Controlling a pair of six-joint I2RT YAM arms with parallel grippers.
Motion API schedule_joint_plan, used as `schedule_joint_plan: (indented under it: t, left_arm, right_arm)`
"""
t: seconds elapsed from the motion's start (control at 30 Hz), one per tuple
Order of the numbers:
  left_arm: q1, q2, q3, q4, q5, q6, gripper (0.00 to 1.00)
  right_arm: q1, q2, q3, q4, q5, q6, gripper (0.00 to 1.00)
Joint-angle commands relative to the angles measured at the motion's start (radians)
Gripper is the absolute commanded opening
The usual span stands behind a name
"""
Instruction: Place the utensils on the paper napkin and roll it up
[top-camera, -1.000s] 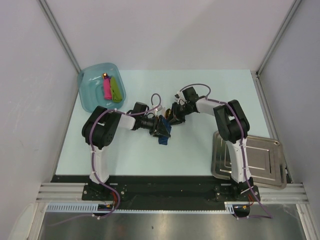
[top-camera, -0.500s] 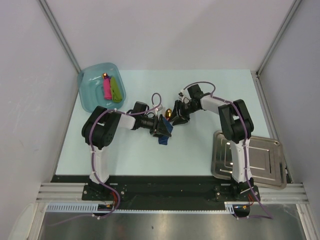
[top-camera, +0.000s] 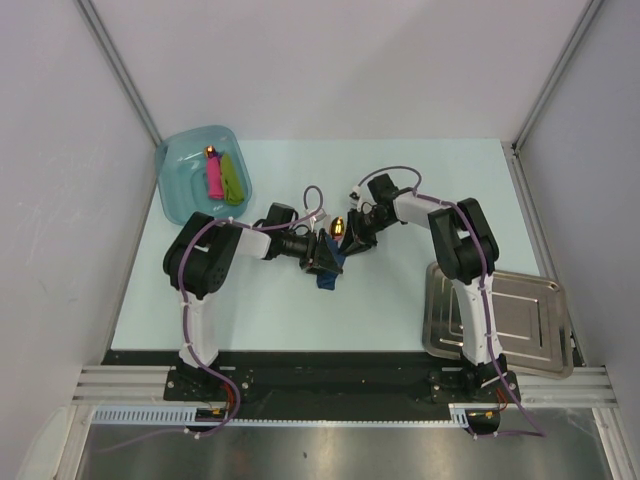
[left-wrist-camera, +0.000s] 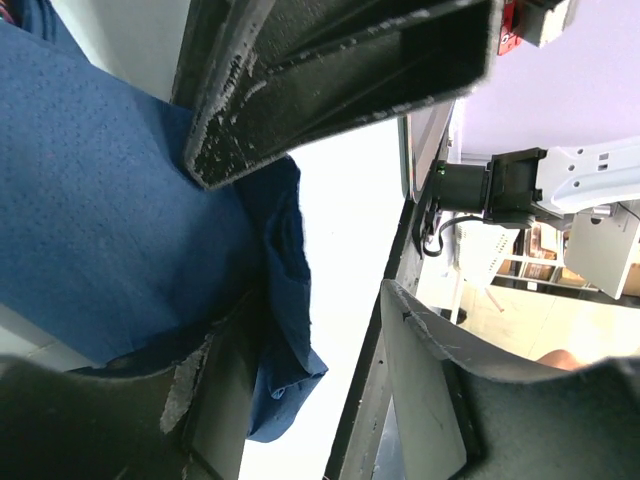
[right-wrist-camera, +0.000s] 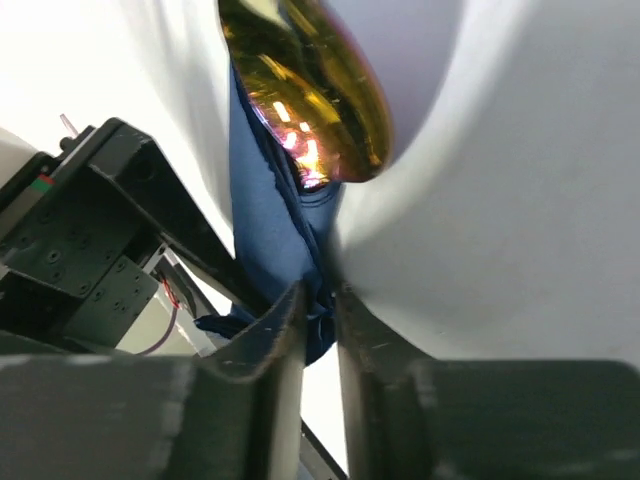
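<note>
The navy paper napkin (top-camera: 327, 270) is bunched up mid-table between my two grippers. One utensil's shiny orange-gold bowl (top-camera: 338, 225) sticks out of its far end, seen close up (right-wrist-camera: 310, 100) in the right wrist view. My right gripper (right-wrist-camera: 320, 295) is shut on a fold of the napkin (right-wrist-camera: 270, 210). My left gripper (left-wrist-camera: 315, 330) stands open; the napkin (left-wrist-camera: 110, 210) lies against its left finger (left-wrist-camera: 215, 400) and hangs into the gap. Another small orange-gold piece (top-camera: 211, 152) lies in the tub.
A pale teal tub (top-camera: 180, 190) at the far left holds a pink rolled napkin and a lime-green rolled napkin. A steel tray (top-camera: 510, 320) sits at the near right by the right arm's base. Grey walls enclose the table.
My right gripper drew back to the right with wider jaws, then returned and closed on the napkin's fold. The left arm stayed in place and its jaws widened.
</note>
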Motion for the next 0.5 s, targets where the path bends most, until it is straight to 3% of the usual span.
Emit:
schedule_joint_plan:
  t: [0.0, 0.1, 0.47]
  left_arm:
    - [0.014, 0.009, -0.024, -0.023, -0.131, 0.08, 0.57]
    - [0.018, -0.008, -0.038, 0.025, -0.118, 0.039, 0.58]
    - [0.021, -0.122, -0.047, 0.096, -0.065, -0.05, 0.64]
  right_arm:
    - [-0.003, 0.026, 0.025, -0.037, 0.046, -0.057, 0.15]
    - [0.005, 0.037, 0.028, -0.039, 0.062, -0.08, 0.08]
    - [0.023, 0.07, 0.03, -0.047, 0.13, -0.126, 0.01]
